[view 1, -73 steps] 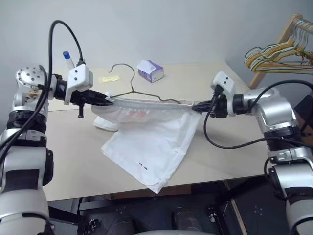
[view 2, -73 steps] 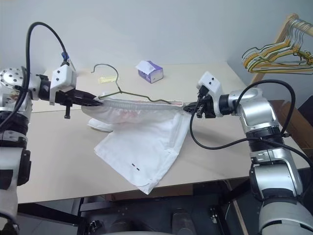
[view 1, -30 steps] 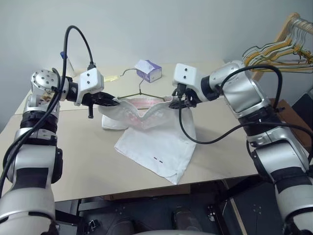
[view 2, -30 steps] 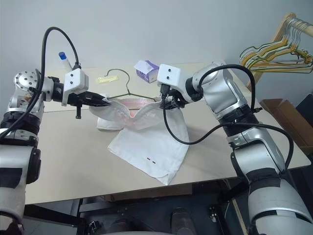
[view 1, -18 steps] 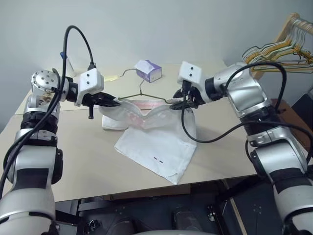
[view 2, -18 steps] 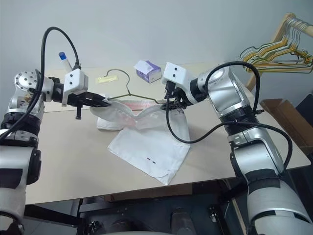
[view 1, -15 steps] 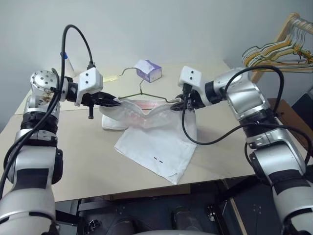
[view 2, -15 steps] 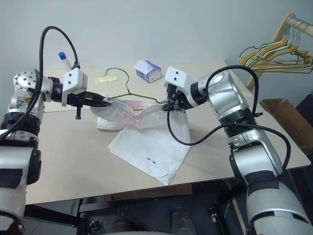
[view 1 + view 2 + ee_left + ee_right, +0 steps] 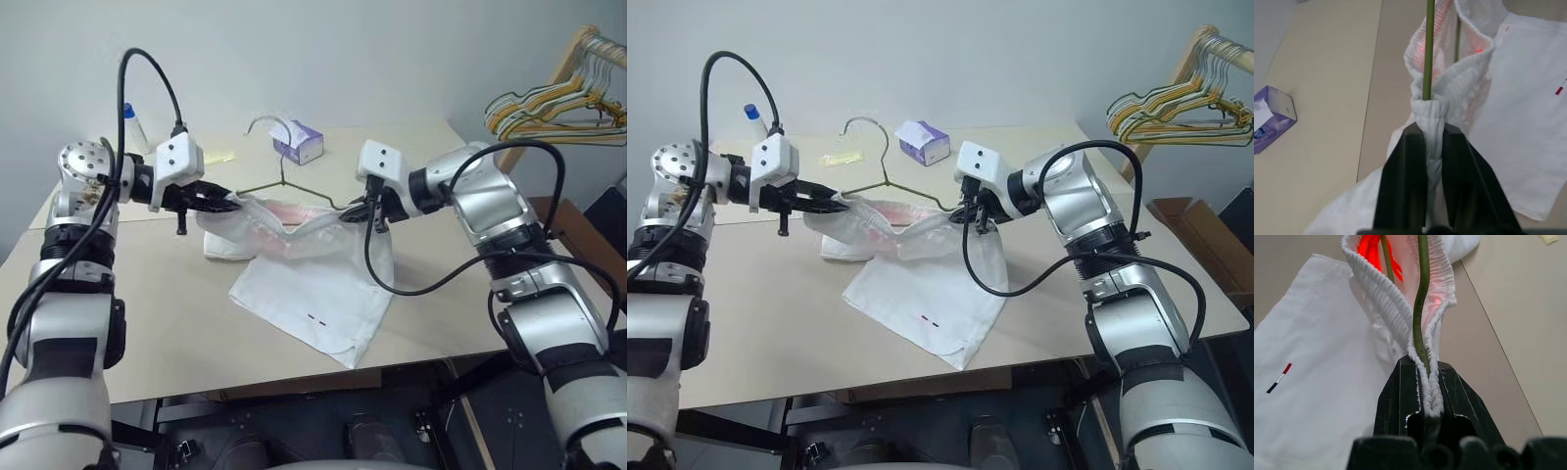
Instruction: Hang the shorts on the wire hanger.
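Left end effector [image 9: 227, 202] pinches one end of the shorts' [image 9: 313, 284] gathered waistband, its two black fingers [image 9: 1405, 181] closed on a bunched fold of the white elastic, with the green wire of the hanger [image 9: 284, 186] running out just above that fold in the left wrist view. The hanger sits between the two arms, lifted off the table [image 9: 157, 313], its shoulders inside the waistband opening and its hook [image 9: 862, 127] rising above the cloth toward the back wall. The waistband sags in the middle between the two grips, showing a pink patch [image 9: 284, 211] inside. Below it the rest of the shorts drapes down and lies spread on the table, one leg reaching toward the near edge with a small dark mark [image 9: 315, 318] near the hem. Behind the hanger a purple tissue box [image 9: 297, 140] stands on the table, with a bottle with a blue cap [image 9: 752, 117] at the far left. Right end effector [image 9: 364, 210] is clamped on the other end of the waistband, fingers [image 9: 1400, 401] tight on the elastic with the wire lying in the fold between them. At the far right a bunch of coloured hangers [image 9: 549, 103] hangs on a wooden rack.
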You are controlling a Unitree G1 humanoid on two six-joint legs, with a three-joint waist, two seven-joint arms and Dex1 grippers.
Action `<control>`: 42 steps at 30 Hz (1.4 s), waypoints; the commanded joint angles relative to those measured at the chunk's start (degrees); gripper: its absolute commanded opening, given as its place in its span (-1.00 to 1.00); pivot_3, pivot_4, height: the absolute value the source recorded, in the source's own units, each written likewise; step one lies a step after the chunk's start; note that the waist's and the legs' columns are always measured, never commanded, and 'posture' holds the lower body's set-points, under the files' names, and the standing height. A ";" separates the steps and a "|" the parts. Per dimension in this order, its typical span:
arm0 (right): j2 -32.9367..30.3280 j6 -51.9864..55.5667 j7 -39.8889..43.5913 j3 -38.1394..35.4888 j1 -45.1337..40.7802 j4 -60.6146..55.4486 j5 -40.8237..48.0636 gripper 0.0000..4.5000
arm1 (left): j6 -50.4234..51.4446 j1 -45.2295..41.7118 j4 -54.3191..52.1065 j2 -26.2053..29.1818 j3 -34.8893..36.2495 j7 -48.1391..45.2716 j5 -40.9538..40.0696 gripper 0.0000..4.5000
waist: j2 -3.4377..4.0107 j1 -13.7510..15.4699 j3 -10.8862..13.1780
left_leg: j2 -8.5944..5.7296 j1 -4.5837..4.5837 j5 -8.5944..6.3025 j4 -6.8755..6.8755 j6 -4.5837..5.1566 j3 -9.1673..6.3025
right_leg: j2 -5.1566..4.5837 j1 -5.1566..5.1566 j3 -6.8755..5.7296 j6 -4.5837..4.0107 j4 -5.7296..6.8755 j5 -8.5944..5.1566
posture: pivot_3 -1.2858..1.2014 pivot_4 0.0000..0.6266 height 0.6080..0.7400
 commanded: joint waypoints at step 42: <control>-7.78 64.33 -54.40 -50.30 21.41 -37.07 -0.42 -0.95 | 19.16 15.74 -33.14 -10.66 11.11 11.50 -20.70 1.00 | 0.12 -6.10 -0.08 | -0.03 0.24 -0.01 0.04 0.01 -0.05 | -0.04 0.20 0.17 0.03 -0.21 0.00 | -0.19 -1.00 1.00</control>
